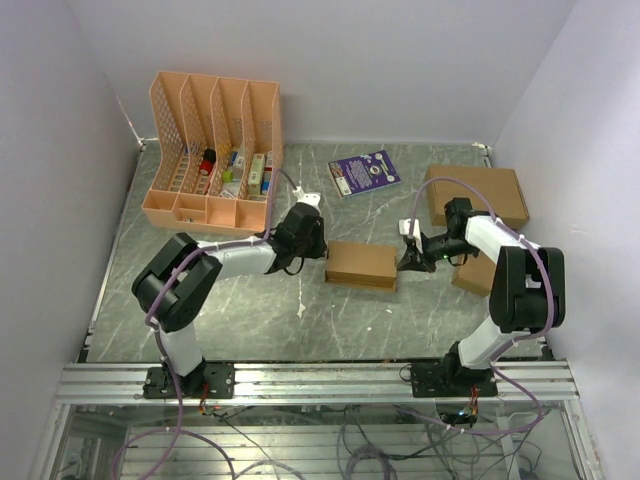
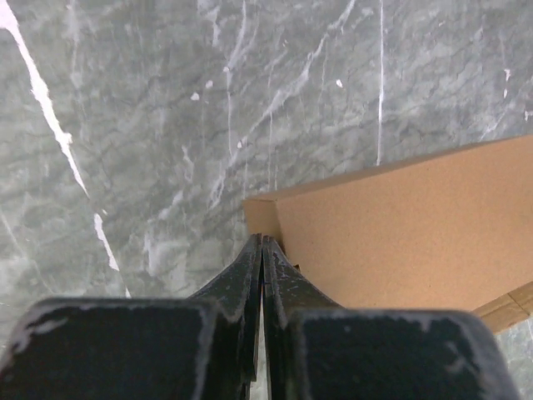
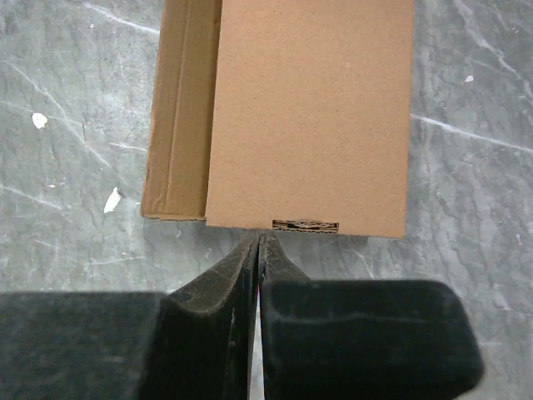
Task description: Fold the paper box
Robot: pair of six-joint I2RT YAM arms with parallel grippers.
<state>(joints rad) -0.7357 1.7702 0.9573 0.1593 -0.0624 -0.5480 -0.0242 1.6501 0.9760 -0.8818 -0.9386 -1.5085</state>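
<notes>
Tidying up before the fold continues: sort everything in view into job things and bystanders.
Job: paper box; left gripper and right gripper, both shut, one at each end of it.

Lying about: peach file rack; purple booklet; large cardboard box; second small carton.

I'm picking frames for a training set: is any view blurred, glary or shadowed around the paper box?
Top external: evenly lit, sharp, faint shadow by the paper box. Left wrist: box sharp, the left pincer near the lens slightly soft. Right wrist: box crisp, the right pincer dark, slightly soft; no glare.
</notes>
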